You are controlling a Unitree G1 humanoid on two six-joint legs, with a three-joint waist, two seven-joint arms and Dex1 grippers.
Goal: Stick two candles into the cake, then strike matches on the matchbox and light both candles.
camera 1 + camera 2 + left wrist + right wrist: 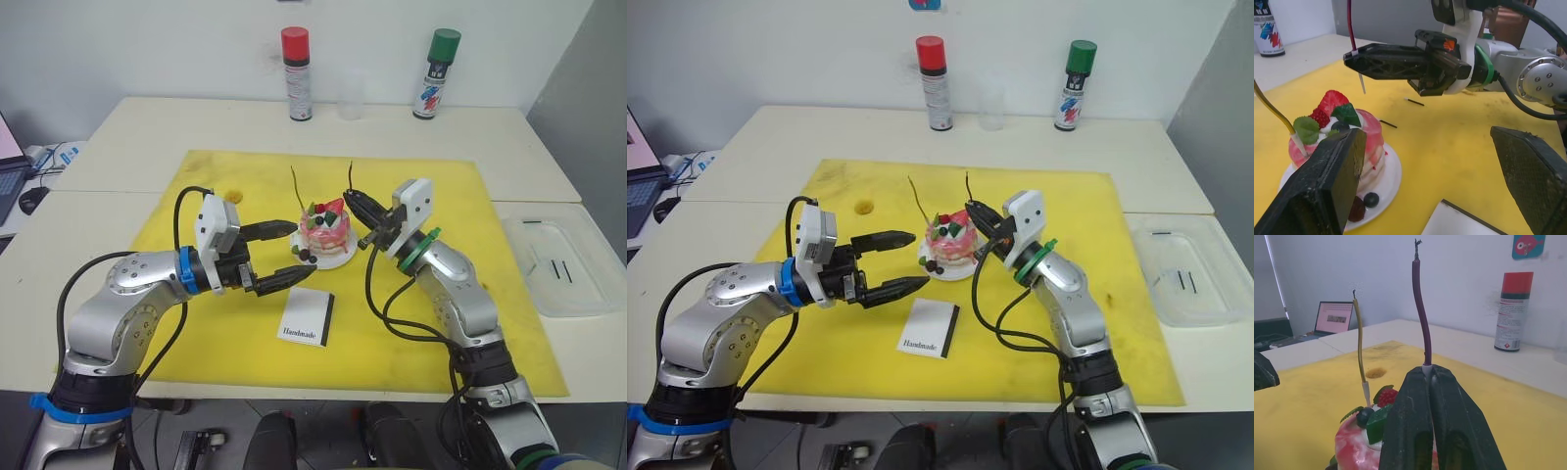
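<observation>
The pink-and-white cake sits on its white plate mid-mat. A yellowish candle stands stuck in its left side. My right gripper is shut on the lower part of the dark reddish candle, holding it upright just right of the cake top, its pale end hanging clear of the frosting. My left gripper is open beside the cake's left front, touching nothing. The white matchbox lies flat in front of the cake. Two short matches lie on the mat to the right of the cake.
A yellow mat covers the table centre. A red-capped spray can, a clear cup and a green-capped can stand at the back. A clear tray with dark sticks lies at the right. A laptop is far left.
</observation>
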